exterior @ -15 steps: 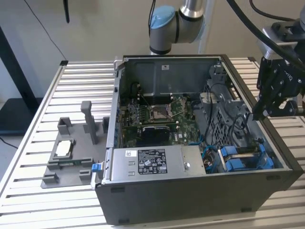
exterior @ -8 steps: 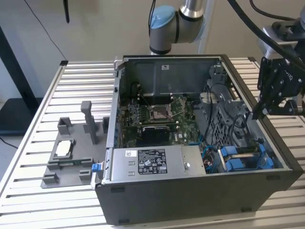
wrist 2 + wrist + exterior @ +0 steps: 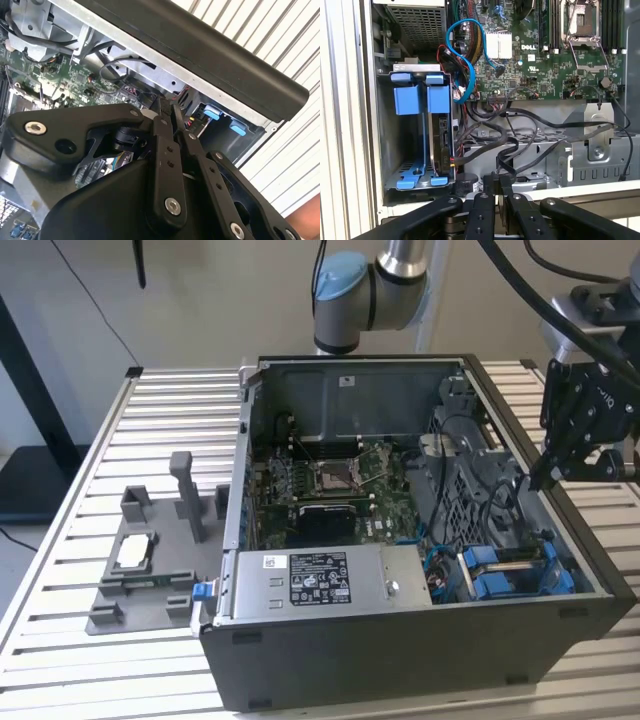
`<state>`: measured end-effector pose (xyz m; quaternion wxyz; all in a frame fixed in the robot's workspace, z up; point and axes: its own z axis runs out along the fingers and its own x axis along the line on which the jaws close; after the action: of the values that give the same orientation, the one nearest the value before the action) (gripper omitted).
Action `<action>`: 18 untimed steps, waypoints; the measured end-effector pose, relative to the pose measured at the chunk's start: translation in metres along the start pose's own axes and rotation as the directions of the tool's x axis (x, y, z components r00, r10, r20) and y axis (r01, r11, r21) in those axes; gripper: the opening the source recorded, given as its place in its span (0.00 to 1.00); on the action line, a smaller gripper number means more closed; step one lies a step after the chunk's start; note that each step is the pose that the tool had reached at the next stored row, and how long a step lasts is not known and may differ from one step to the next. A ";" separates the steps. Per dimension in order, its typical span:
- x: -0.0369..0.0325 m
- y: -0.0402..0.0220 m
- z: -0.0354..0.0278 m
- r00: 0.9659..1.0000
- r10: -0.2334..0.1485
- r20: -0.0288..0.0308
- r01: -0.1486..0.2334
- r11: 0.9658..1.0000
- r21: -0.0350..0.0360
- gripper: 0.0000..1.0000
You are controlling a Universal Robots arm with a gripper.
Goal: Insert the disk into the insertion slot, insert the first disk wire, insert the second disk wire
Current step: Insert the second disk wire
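The disk (image 3: 442, 145) sits edge-on in the insertion slot (image 3: 387, 140), ready for cabling. Just beside that slot, the gripper (image 3: 498, 177) hovers over black wires (image 3: 485, 132), its jaws pinched together and seemingly empty.

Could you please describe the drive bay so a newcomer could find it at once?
Start at the open computer case on the slatted table. In its near corner at the exterior view's right, beside the silver power-supply box, sits the drive bay, seen closer in the first wrist view. It alone holds bright blue plastic carriers, side by side.
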<state>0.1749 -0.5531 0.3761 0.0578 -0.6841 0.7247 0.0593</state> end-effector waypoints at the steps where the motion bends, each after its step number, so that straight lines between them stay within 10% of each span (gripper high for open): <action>1: 0.0000 0.0002 -0.0001 1.000 0.000 0.000 0.000 1.000 0.000 0.16; 10: -0.0072 0.0053 -0.0094 1.000 0.000 -0.003 0.000 1.000 0.000 0.16; 18: -0.0120 0.0204 -0.0136 1.000 -0.002 -0.030 0.002 1.000 0.001 0.16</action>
<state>0.1552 -0.5424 0.3916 0.0475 -0.6856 0.7248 0.0485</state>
